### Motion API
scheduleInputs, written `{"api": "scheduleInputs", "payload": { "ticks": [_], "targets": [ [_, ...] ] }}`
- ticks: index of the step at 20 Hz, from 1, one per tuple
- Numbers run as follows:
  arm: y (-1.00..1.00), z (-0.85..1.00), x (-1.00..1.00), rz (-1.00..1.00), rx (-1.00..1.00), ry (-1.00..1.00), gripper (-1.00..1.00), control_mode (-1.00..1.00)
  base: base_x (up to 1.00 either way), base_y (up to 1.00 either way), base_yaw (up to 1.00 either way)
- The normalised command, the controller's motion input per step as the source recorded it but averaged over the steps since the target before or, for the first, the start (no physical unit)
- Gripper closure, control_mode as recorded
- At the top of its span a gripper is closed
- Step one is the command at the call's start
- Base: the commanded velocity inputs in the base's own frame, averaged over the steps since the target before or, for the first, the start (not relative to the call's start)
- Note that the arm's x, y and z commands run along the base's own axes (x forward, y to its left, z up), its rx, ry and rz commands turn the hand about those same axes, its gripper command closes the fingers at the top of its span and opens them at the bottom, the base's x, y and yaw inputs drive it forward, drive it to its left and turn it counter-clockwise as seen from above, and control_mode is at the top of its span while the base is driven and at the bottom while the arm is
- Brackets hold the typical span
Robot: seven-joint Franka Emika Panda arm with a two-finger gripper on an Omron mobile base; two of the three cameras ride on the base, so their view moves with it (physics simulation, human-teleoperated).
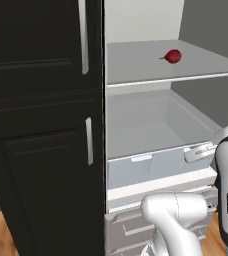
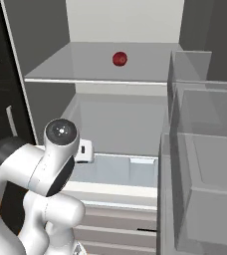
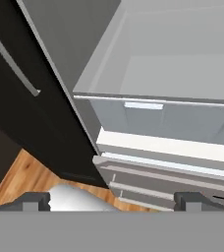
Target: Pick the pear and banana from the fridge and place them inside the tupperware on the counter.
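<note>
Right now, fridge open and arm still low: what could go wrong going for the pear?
1. The pear sits loose on the glass shelf; a nudge could roll it.
2. The open gripper points at the translucent drawer, below that shelf; rising, it may clip the shelf's front edge.
3. Door bins crowd the right side.

A glossy, smooth dark red skin is being shown on the pear point(image 1: 173, 56), which is lying on a glass-like translucent shelf point(image 1: 136, 65) inside the matt pale grey fridge point(image 2: 120, 119). The drawer point(image 3: 173, 120) front is being rendered as translucent plastic. Matt black panelled cabinets point(image 1: 41, 125) are being fitted with brushed silver metal handles point(image 1: 89, 141), over a wood-grain floor point(image 3: 30, 177).
</note>
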Motion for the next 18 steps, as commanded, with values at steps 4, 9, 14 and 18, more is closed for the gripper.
{"api": "scheduleInputs", "payload": {
  "ticks": [4, 9, 14, 18],
  "targets": [
    [0.0, 0.0, 0.0, 0.0, 0.0, 0.0, -1.0, 1.0, 0.65, -0.02, 0.01],
    [-0.02, 0.24, 0.25, 0.01, -0.02, 0.07, -1.0, -1.0, 0.24, -0.02, 0.01],
    [0.0, 0.82, 0.4, 0.05, -0.38, -0.26, -1.0, -1.0, 0.0, 0.0, 0.0],
    [-0.1, 0.85, 0.29, 0.0, -0.34, -0.19, -1.0, -1.0, 0.0, 0.0, 0.0]
  ]
}}
